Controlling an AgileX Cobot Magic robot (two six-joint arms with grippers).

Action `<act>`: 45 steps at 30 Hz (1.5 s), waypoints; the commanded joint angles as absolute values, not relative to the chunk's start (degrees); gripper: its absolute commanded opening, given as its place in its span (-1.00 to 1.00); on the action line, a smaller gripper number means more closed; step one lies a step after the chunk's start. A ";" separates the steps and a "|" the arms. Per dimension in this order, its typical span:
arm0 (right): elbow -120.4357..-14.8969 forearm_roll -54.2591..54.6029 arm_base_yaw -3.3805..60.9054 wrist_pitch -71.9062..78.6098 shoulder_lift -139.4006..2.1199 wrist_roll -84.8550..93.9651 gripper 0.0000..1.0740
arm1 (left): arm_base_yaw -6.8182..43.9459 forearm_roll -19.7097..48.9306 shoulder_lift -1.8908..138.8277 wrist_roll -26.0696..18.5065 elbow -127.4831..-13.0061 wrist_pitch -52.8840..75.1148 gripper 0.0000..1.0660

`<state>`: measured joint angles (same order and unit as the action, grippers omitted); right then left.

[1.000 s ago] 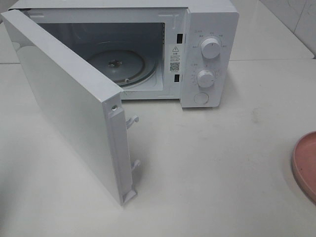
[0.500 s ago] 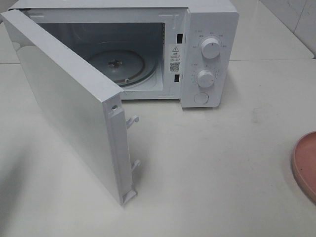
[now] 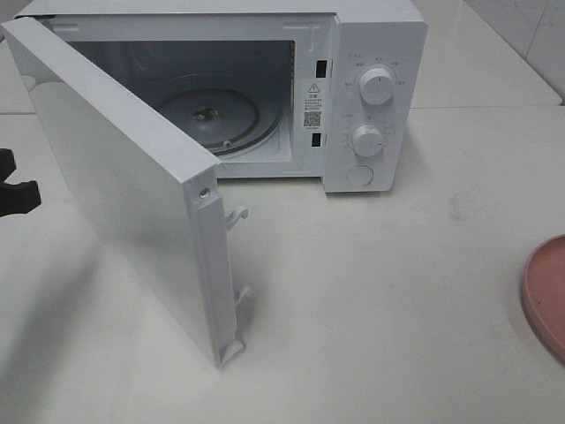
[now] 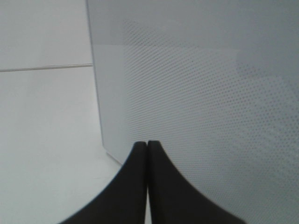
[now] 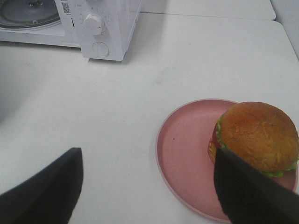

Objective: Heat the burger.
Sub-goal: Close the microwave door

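The burger (image 5: 257, 135) has a golden-brown bun with lettuce and tomato showing at its side. It sits on a round pink plate (image 5: 187, 154) in the right wrist view; in the high view only the plate's edge (image 3: 549, 296) shows at the far right and the burger is out of view. My right gripper (image 5: 147, 158) is open and empty, just short of the plate. The white microwave (image 3: 375, 53) stands at the back with its door (image 3: 124, 177) swung wide open. My left gripper (image 4: 148, 145) is shut and empty, close to the door's outer face; it shows at the left edge of the high view (image 3: 13, 187).
The glass turntable (image 3: 212, 115) lies bare inside the microwave cavity. Two knobs (image 3: 377, 87) and a button are on the microwave's right panel. The open door juts forward over the white table (image 3: 380, 291). The microwave also shows in the right wrist view (image 5: 100, 23).
My left gripper has come into the high view at the left edge, and its shadow has grown on the table. The microwave, door and plate have not moved.
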<state>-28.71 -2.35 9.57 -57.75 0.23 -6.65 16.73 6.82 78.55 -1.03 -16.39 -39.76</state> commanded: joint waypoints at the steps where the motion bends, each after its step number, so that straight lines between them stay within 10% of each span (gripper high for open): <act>1: -28.48 -2.18 9.05 -57.01 1.83 -6.53 0.40 | 17.13 2.29 81.70 3.21 -18.91 -42.40 -1.00; 21: -28.48 -2.23 9.05 -57.01 1.83 -6.65 0.40 | 18.79 -5.50 92.99 9.05 -30.65 -43.14 -1.00; 45: -28.48 -2.23 9.05 -57.01 1.83 -6.65 0.40 | 30.83 11.57 109.15 1.26 -54.03 -38.39 -1.00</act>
